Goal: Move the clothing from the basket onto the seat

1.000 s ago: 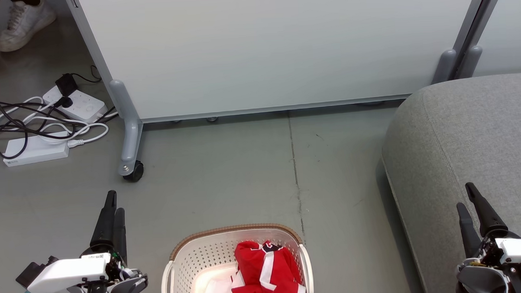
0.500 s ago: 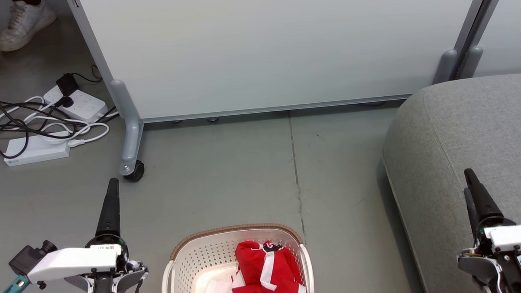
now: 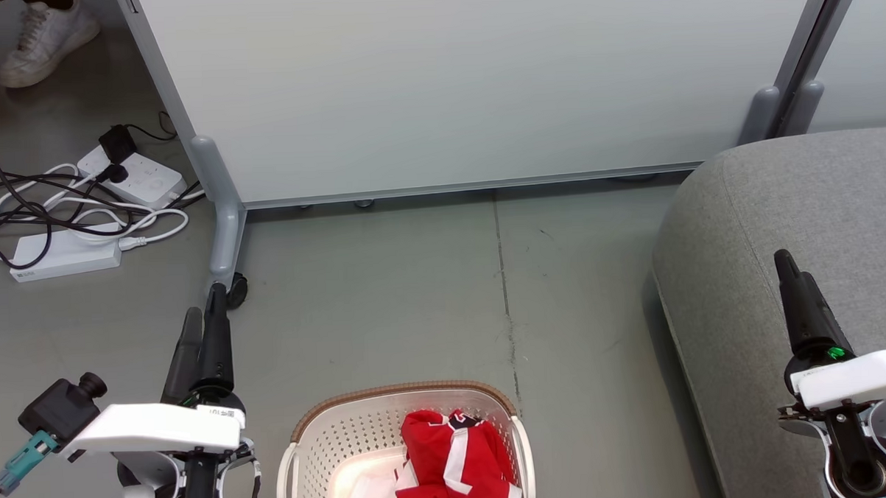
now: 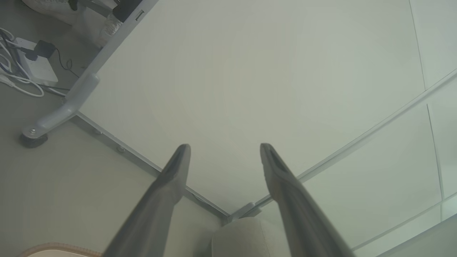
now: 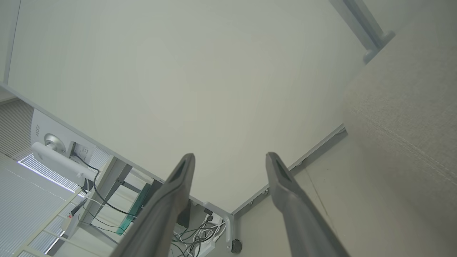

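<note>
The clothing lies bunched in the basket, nearest the robot. The left tool, beside the basket, and the right tool, over the seat, both point forward, fingers parted and empty, towards the white partition beyond.

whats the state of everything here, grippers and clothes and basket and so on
clothing, crumpled in a heap inside the basket
basket, upright on the floor, holding the clothing
seat, no clothing on the part in view
left gripper, open, holding nothing
right gripper, open, holding nothing, above the seat's edge
power strip, on the floor with a black plug in it
</note>
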Available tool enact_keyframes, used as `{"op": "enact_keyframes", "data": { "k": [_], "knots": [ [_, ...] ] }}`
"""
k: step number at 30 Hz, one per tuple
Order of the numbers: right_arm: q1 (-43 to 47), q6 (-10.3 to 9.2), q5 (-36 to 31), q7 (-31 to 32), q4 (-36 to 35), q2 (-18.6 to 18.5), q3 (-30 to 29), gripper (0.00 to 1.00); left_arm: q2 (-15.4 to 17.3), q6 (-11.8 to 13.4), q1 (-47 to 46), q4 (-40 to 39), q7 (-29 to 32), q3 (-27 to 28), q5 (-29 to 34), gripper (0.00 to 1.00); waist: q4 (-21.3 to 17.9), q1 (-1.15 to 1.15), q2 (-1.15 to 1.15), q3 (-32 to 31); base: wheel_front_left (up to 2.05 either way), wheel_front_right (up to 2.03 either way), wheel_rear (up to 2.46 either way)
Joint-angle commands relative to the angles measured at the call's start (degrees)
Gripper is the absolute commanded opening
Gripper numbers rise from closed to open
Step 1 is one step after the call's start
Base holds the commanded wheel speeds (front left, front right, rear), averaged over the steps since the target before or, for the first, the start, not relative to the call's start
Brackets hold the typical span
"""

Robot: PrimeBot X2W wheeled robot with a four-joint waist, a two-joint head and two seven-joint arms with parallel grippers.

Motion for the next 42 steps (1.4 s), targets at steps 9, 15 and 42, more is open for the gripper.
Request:
{"op": "enact_keyframes", "data": {
  "k": [9, 15, 42],
  "knots": [
    [-1.51, 0.25, -11.43, -2.55, -2.54, -1.93, 2.47, 1.00, 2.09, 1.80, -2.07, -2.13, -2.02, -2.54, 12.51, 1.00, 0.12, 0.00, 0.00, 0.07, 0.00, 0.00, 0.00],
    [-1.38, 0.27, -16.71, -3.81, -2.72, -2.37, 4.09, 1.00, 2.93, 2.63, -1.78, -1.92, -3.05, -3.67, 17.72, 1.00, 0.14, 0.00, 0.00, 0.00, 0.00, 0.00, 0.00],
    [-1.04, 0.29, -33.09, -8.43, 2.49, -2.58, 7.56, 1.00, 4.38, 6.28, 0.28, 1.03, -6.83, -6.98, 34.74, 1.00, 0.30, 0.00, 0.00, -0.48, 0.00, 0.00, 0.00]
  ]
}}
